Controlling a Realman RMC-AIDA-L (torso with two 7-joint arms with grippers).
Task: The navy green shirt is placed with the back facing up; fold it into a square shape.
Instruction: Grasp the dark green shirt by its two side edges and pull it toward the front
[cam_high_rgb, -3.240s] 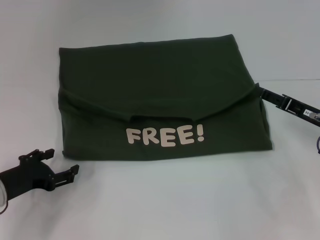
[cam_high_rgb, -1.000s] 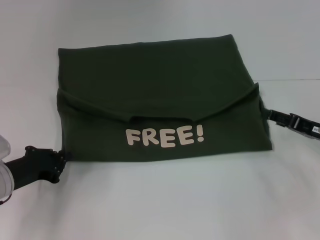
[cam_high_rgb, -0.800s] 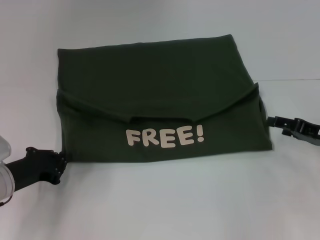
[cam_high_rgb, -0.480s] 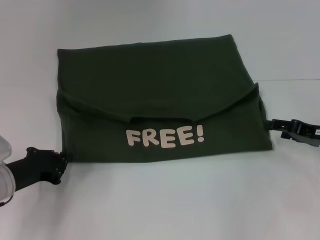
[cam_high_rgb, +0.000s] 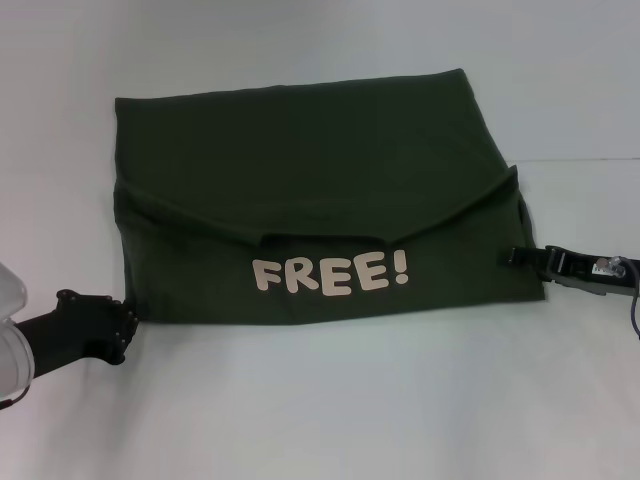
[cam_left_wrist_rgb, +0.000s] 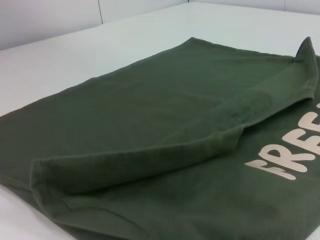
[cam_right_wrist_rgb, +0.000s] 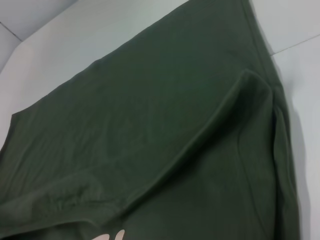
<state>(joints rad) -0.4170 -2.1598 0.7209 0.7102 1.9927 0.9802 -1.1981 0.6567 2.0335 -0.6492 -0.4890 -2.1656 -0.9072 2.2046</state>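
Now the navy green shirt (cam_high_rgb: 320, 200) lies flat in the middle of the frame in the head view, on the white table (cam_high_rgb: 320, 410). It is already partly folded: a flap with a curved edge lies across it, and below this edge the cream "FREE!" lettering (cam_high_rgb: 330, 272) shows. The folded shape is wider than it is deep, so its long axis runs from the left to the right of the frame.

At the lower left corner of the shirt sits the left gripper (cam_high_rgb: 122, 322), touching the cloth edge. At the lower right corner the right gripper (cam_high_rgb: 512, 256) reaches onto the cloth from the right side of the frame. The left gripper is closed on the cloth, but for the right one I cannot tell how far the fingers are open, or if they hold the cloth.

I judge that the next fold turns on this relation: the shirt lies between the two grippers, each one at its own near corner, and neither is clearly nearer. The remaining cloth extends toward the top of the frame.
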